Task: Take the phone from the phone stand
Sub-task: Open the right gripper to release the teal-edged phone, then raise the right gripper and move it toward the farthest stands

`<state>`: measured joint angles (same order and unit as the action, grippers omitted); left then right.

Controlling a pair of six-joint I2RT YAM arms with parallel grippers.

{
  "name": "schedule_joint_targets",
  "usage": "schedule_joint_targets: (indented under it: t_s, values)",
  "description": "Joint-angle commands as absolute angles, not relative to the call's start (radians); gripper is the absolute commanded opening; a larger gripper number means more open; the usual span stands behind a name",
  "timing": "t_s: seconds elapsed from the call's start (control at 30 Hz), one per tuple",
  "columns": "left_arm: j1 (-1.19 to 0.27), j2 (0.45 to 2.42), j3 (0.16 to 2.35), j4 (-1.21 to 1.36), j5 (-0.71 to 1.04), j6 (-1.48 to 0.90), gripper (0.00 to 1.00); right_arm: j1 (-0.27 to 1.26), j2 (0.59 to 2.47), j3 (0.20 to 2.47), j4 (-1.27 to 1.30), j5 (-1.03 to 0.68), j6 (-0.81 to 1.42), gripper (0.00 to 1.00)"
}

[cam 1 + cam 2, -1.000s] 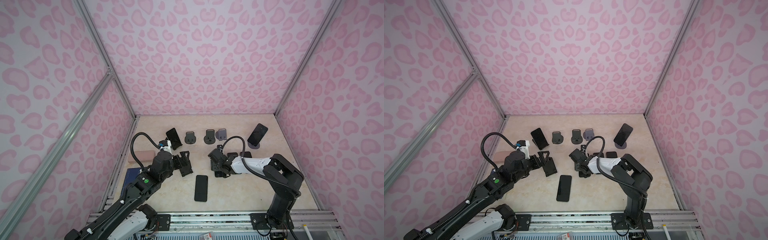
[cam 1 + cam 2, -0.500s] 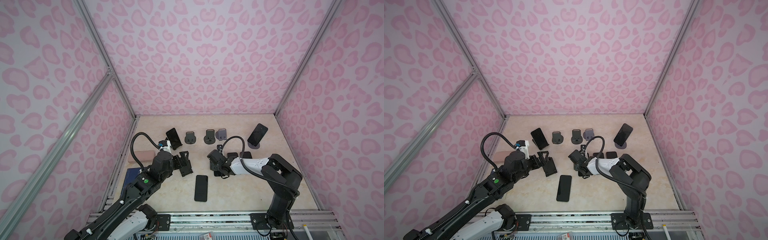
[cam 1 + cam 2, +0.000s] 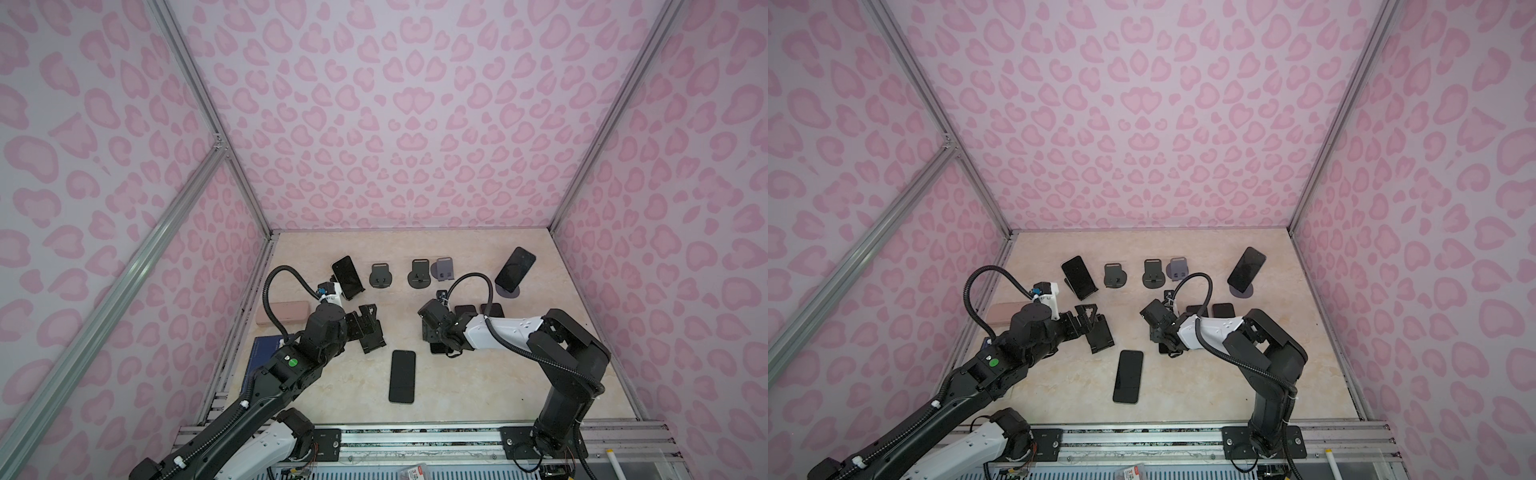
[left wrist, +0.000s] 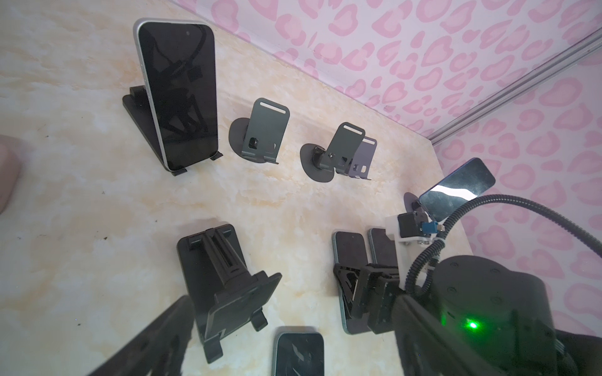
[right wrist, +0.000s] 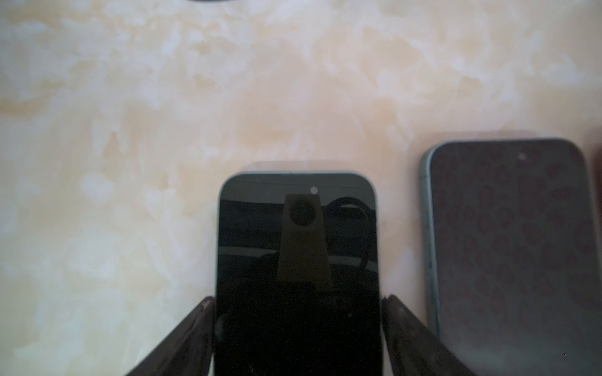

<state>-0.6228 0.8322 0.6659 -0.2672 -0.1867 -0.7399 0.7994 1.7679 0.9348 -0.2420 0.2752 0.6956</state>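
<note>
Two phones lean on stands at the back. One phone [image 3: 348, 276] [image 4: 179, 94] rests on a black folding stand on the left. The other phone [image 3: 515, 270] sits on a round-base stand [image 3: 508, 291] on the right. My left gripper [image 3: 361, 328] [image 4: 293, 358] is open wide beside an empty black stand [image 3: 374, 336] [image 4: 224, 283]. My right gripper [image 3: 434, 334] [image 5: 298, 302] hangs low over a dark phone [image 5: 298, 260] lying flat on the table. Its fingers [image 5: 410, 335] flank the phone's sides, with a sliver of gap on one side.
Three empty stands [image 3: 380, 276] [image 3: 419, 274] [image 3: 444, 270] line the back. More phones lie flat: one in the middle [image 3: 402, 376] and two [image 3: 465, 309] [image 3: 492, 309] behind the right gripper. A pink case [image 3: 282, 318] and a blue book [image 3: 266, 357] lie by the left wall.
The right gripper's jaws have spread apart round the flat phone, and its wrist has shifted slightly. The left arm has stayed still.
</note>
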Motion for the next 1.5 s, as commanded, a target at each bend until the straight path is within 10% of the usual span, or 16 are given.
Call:
schedule_joint_targets:
  t_s: [0.0,0.97,1.47]
  values:
    - [-0.621,0.846,0.687,-0.270,-0.201,-0.735,0.98,0.800,1.736,0.947,-0.359,0.270,0.669,0.82]
    - [-0.626,0.857,0.854,-0.380,-0.231,-0.790,0.94,0.752,1.158,0.727,-0.279,0.383,0.475,0.94]
    - [-0.630,1.108,1.054,-0.460,-0.632,-0.741,0.98,0.612,0.894,0.484,-0.008,0.273,0.365,0.98]
